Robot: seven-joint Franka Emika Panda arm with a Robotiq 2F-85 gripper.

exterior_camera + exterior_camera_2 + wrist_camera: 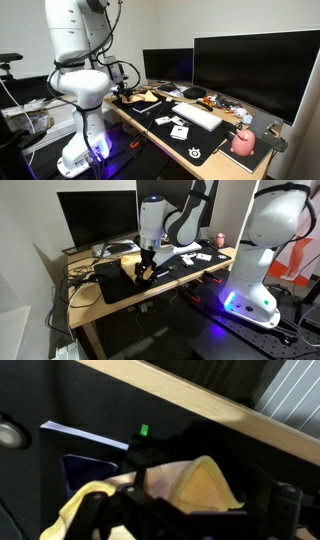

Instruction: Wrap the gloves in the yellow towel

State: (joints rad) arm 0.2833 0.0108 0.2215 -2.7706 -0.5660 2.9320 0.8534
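Note:
The yellow towel [205, 485] lies bunched on the black desk mat, with one fold standing up in a peak between my gripper's fingers. My gripper [185, 510] hangs directly over it with its jaws wide apart, one dark finger on each side of the fold, and is open. In both exterior views the gripper [126, 92] [147, 268] points down onto the towel [143, 98] [133, 268] at the end of the desk near the robot's base. I cannot make out the gloves; the towel or the gripper may cover them.
A white keyboard [197, 115] lies past the towel on the mat, with two dark monitors [250, 70] behind it. A pink object [243, 143] sits at the desk's far end. The wooden desk edge [200, 405] and a white paper [85, 435] lie close by.

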